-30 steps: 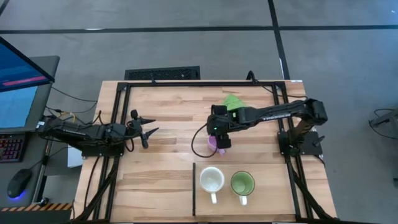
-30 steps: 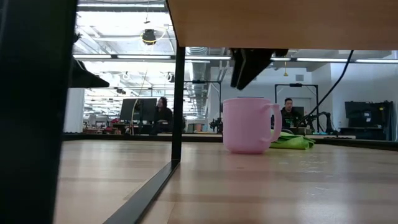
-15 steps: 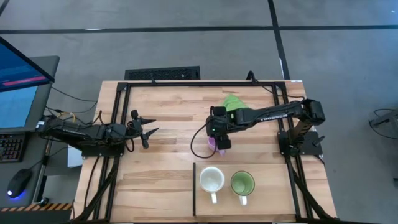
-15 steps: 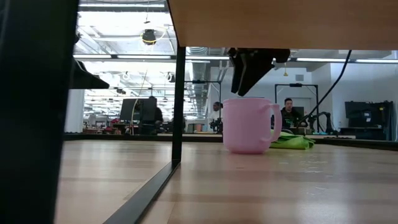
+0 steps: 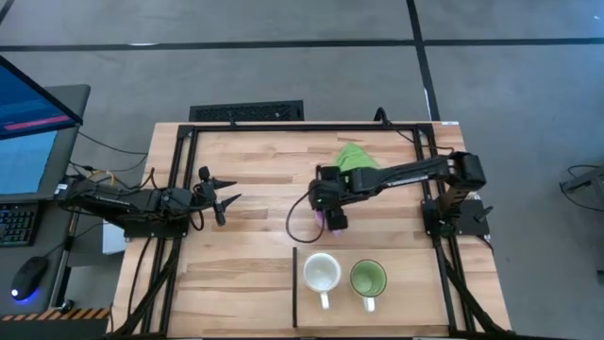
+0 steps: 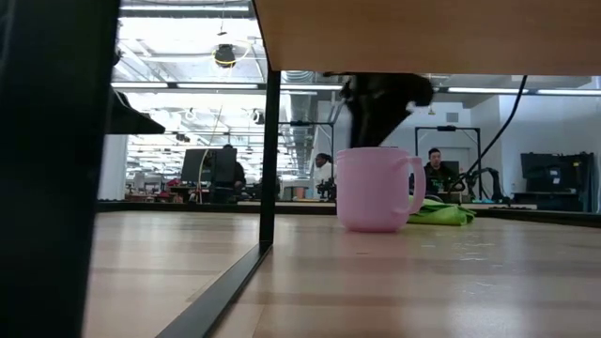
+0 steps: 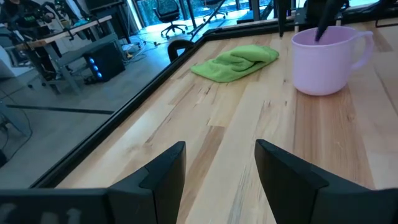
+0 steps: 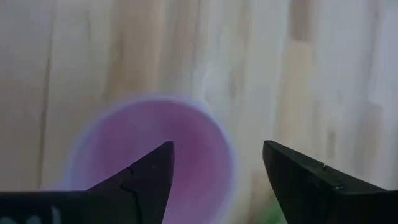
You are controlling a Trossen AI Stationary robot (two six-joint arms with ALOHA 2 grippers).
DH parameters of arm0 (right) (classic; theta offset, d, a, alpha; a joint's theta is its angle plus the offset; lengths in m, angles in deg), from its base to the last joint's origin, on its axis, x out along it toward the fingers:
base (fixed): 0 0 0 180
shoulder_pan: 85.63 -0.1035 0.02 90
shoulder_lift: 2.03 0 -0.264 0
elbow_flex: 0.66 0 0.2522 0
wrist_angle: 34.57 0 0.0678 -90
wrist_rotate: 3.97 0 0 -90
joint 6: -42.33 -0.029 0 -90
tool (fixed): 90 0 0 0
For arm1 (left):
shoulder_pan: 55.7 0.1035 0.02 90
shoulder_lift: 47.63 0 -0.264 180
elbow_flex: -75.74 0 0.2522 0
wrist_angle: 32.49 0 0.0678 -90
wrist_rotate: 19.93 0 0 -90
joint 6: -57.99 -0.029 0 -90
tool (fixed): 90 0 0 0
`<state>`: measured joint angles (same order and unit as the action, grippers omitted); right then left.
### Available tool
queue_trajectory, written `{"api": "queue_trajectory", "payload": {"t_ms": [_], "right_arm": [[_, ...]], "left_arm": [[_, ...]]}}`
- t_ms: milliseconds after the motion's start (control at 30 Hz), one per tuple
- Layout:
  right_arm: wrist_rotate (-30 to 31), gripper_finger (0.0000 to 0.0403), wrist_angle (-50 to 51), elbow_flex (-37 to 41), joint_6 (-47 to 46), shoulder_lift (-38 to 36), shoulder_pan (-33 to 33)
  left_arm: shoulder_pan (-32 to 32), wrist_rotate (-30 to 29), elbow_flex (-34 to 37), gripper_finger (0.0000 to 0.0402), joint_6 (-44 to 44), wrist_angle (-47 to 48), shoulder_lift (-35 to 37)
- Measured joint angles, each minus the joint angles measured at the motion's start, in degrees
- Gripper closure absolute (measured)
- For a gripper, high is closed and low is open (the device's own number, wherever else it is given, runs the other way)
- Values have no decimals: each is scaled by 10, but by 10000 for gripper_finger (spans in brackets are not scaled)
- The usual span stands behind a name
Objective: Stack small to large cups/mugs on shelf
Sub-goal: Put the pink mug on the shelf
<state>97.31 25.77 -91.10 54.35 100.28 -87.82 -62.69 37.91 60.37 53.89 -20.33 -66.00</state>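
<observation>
The light purple mug (image 5: 323, 216) stands upright on its base near the table's middle, and also shows in the low view (image 6: 373, 188) and the left wrist view (image 7: 323, 59). My right gripper (image 5: 332, 215) is open right above it, pointing down. One finger hangs over the mug's opening (image 8: 155, 155) and the other outside its rim. The white mug (image 5: 321, 274) and the green mug (image 5: 368, 279) stand side by side on the shelf (image 5: 415, 283), right of the black strip (image 5: 294, 283). My left gripper (image 5: 226, 200) waits open at the table's left.
A green cloth (image 5: 354, 154) lies crumpled on the table just beyond the purple mug. A black frame runs around the table's edges. Bare wood lies between my left gripper and the purple mug. People sit in the room beyond the table.
My right gripper has gone down onto the purple mug's rim and a little toward the table's left edge; one finger now dips at the mug's opening. The mug has stayed where it was.
</observation>
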Motion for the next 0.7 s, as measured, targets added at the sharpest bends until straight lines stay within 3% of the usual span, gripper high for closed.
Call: {"api": "queue_trajectory", "payload": {"t_ms": [700], "right_arm": [[-20, 133, -3, 1, 4, 30, 16]], "left_arm": [[0, -17, 1, 216, -10, -7, -4]]}}
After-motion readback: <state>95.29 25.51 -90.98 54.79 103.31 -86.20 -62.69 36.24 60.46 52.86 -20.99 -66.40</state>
